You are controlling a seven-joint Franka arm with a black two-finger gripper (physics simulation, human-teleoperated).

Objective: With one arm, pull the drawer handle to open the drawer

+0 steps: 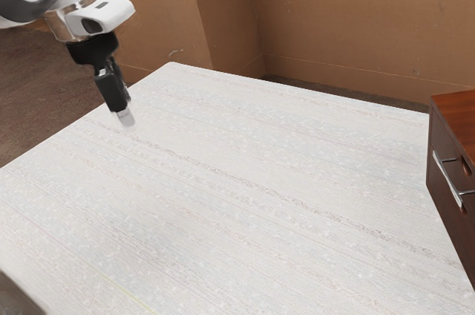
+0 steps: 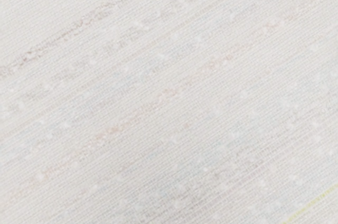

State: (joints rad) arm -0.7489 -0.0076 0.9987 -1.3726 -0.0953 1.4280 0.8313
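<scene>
Me over the far-left part of the worktop; drawer far off at the exterior view's right.

Worktop (image 1: 245, 181) is a wide, flat, pale slab w/ fine streaky grain, lots of open room betw. me and the cabinet (image 1: 454, 111); its far edge runs along tan walls (image 1: 356, 10), its left edge drops to brown floor (image 1: 37, 99). Cabinet is dark reddish wood, boxy, sitting at the worktop's right edge. The drawer (image 1: 438, 187) front faces me, w/ a slim silver bar handle (image 1: 447, 177) across it; it looks closed. My end effector (image 1: 125, 116) is black w/ a light tip, angled down, hanging just above the worktop, holding nothing. It's seen side-on, so I can't tell if it's spread or pressed together. Wrist view: pale woven-looking worktop (image 2: 169, 97) surface.
</scene>
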